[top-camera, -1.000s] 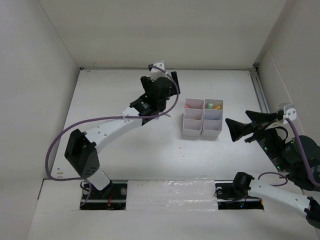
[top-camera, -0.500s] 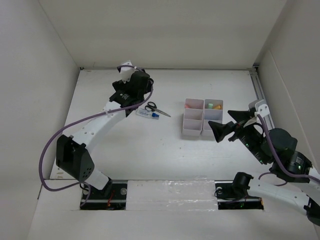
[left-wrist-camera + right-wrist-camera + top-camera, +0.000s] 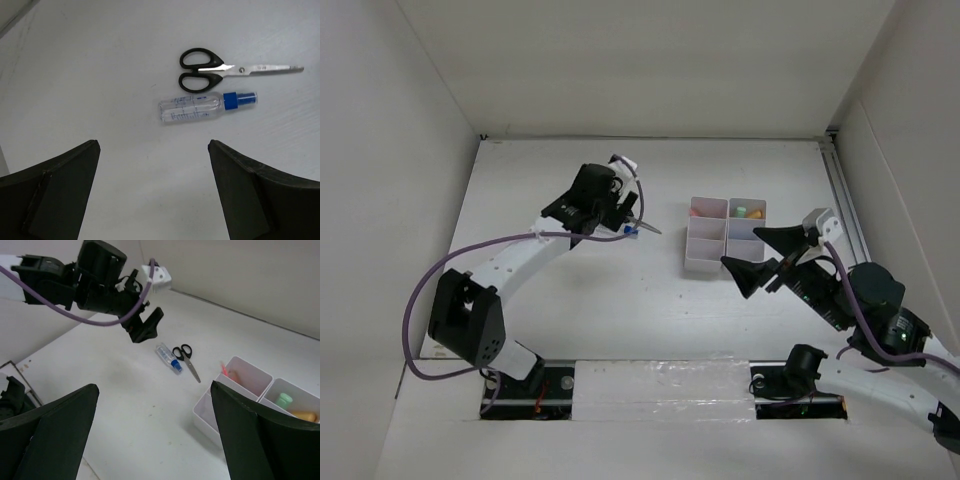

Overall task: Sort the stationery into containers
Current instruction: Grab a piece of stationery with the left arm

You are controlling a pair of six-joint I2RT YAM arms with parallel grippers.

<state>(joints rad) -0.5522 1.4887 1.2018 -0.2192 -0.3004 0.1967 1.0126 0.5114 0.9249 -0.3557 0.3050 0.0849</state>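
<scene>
Black-handled scissors (image 3: 210,70) lie flat on the table, with a clear blue-capped tube (image 3: 200,107) right beside them. Both also show in the right wrist view, the scissors (image 3: 186,359) and the tube (image 3: 167,357). My left gripper (image 3: 152,145) is open and empty, hovering above the table just short of the tube; from the top view (image 3: 623,212) it hides most of both items. The white six-compartment organiser (image 3: 705,262) stands at centre right. My right gripper (image 3: 742,247) is open and empty, raised over the organiser's near right corner.
The organiser's far left compartment holds pinkish-red pens (image 3: 700,211). Its far right compartment holds green and orange-yellow highlighters (image 3: 750,212). White walls close in the table at the back, left and right. The left arm (image 3: 75,285) reaches across the far left of the right wrist view.
My left gripper swung out to the back left, then came back right and nearer, over the scissors and tube. My right gripper moved steadily left, up to the organiser.
</scene>
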